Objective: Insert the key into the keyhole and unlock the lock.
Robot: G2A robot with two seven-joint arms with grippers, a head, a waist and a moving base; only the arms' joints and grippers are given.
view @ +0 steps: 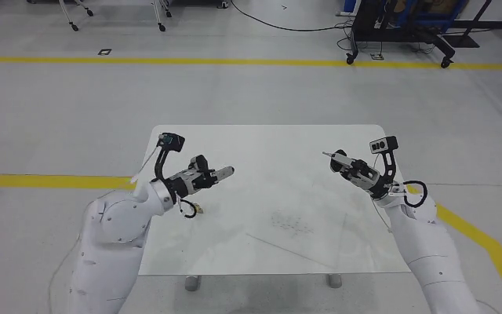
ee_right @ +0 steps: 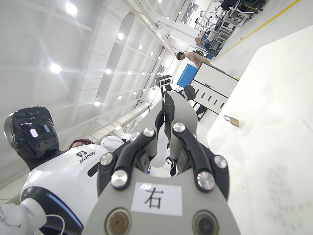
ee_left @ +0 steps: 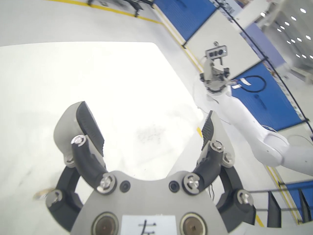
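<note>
Two grippers hang over a white tabletop. The left gripper is above the left side, pointing toward the middle. Its fingers are spread wide and released, ribbed black pads facing each other. A white label with one black character is on its wrist plate, and the right one carries the same kind; print not read out.

The padlock lies flat on the tabletop just inside the left edge, under the left wrist. It has a brass body and a silver shackle. In the right wrist view the padlock sits close to that edge. Shackle locked or not: can't tell.

The right gripper is held above the right side, near the right edge, tip aimed toward the left arm. Its fingers are pressed tight together. Whether the key sits between the pads: it looks so, a thin tip sticks out past them. The grippers are well apart, and the padlock is well apart from the right one.

The tabletop is glossy with rounded corners and has faint grey scuff marks toward the near middle.

Beyond it is a pale grey floor. One yellow line runs across past the far edge, and a second yellow line lies off the left edge. A dark wheeled cart with cables stands far right. Blue wall panels are behind the right arm. The ceiling is white with round lights.
</note>
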